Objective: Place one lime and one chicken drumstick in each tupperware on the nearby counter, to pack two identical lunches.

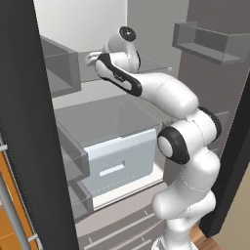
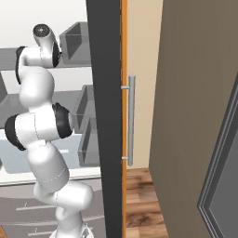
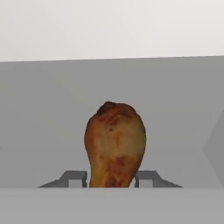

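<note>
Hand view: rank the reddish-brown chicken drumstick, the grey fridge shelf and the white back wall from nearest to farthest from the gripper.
1. The reddish-brown chicken drumstick, right between the fingertips of the gripper.
2. The grey fridge shelf, stretching away behind the drumstick.
3. The white back wall, beyond the shelf's far edge, at the top of the view.

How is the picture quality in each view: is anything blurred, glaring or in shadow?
Hand view: the chicken drumstick is sharp and evenly lit between the gripper fingertips, without glare. Left base view: flat light, soft shading under the fridge shelf. Right base view: the dark fridge door edge blocks the middle.
</note>
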Tool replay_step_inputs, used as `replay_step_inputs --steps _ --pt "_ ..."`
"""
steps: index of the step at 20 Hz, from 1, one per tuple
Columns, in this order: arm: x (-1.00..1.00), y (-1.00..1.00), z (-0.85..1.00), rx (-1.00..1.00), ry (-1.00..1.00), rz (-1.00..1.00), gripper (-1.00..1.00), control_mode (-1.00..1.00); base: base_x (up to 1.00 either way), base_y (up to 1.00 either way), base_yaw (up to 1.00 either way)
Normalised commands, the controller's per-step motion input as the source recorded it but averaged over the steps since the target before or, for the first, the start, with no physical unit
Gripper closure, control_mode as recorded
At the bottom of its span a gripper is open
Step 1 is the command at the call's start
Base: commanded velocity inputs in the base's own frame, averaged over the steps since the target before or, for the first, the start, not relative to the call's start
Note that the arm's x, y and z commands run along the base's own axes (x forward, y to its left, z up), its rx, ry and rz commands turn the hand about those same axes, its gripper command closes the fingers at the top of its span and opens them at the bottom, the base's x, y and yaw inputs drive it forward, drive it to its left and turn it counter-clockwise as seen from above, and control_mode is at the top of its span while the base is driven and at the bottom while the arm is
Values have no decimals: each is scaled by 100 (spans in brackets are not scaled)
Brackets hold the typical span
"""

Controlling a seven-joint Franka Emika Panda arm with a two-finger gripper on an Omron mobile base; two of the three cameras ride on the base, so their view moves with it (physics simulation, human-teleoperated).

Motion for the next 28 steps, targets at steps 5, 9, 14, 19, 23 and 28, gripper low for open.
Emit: replay_step_inputs --steps 5,9,14,19,23,28 --pt "-53 36 5 -5 -9 0 100 -100 0 0 0" --pt "-100 60 52 -4 -29 0 100 -100 0 0 0" --pt "-100 28 34 8 -11 -1 100 -100 0 0 0" --pt "-100 9 37 22 1 -3 100 -100 0 0 0" --pt "-100 4 55 26 12 -4 100 -100 0 0 0" --pt "-100 0 -44 10 19 0 100 -100 0 0 0"
